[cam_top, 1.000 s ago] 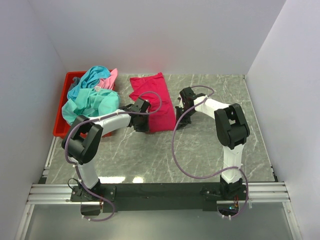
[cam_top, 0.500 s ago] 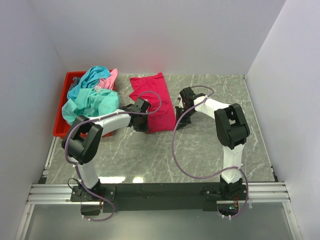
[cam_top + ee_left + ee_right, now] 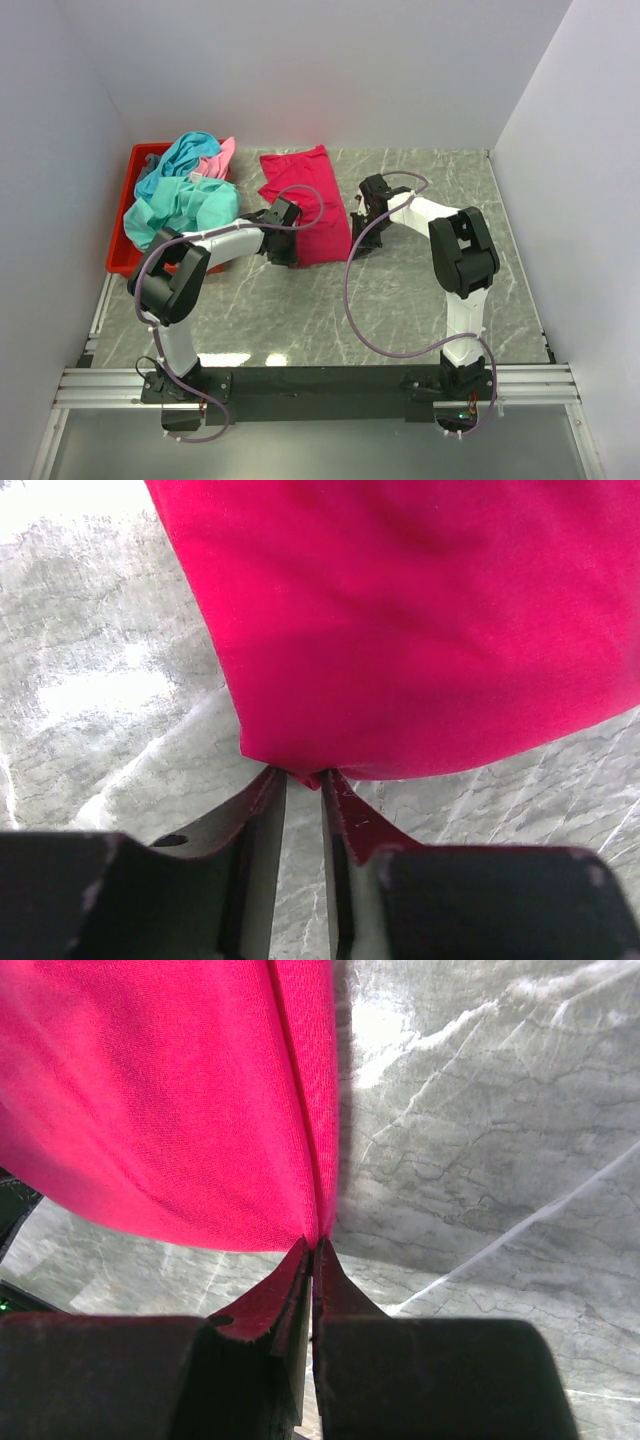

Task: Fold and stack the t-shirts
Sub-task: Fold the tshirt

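Observation:
A magenta-red t-shirt (image 3: 305, 195) lies partly folded on the marble table, between both arms. My left gripper (image 3: 287, 252) is at its near left corner. In the left wrist view that gripper (image 3: 303, 778) pinches a bunched corner of the shirt (image 3: 420, 630), the jaws a little apart around the cloth. My right gripper (image 3: 353, 236) is at the shirt's right edge. In the right wrist view it (image 3: 313, 1245) is shut tight on a fold of the shirt (image 3: 150, 1110). Teal (image 3: 180, 205), light blue (image 3: 187, 155) and pink (image 3: 222, 155) shirts are heaped at the left.
The heap of shirts spills over a red plastic bin (image 3: 120, 258) at the table's left edge. White walls close in the table at the left, back and right. Purple cables loop off both arms over the marble table (image 3: 420, 300).
The left arm's elbow has shifted slightly and its jaws have drawn in a little on the shirt corner. The right arm and the shirt look the same.

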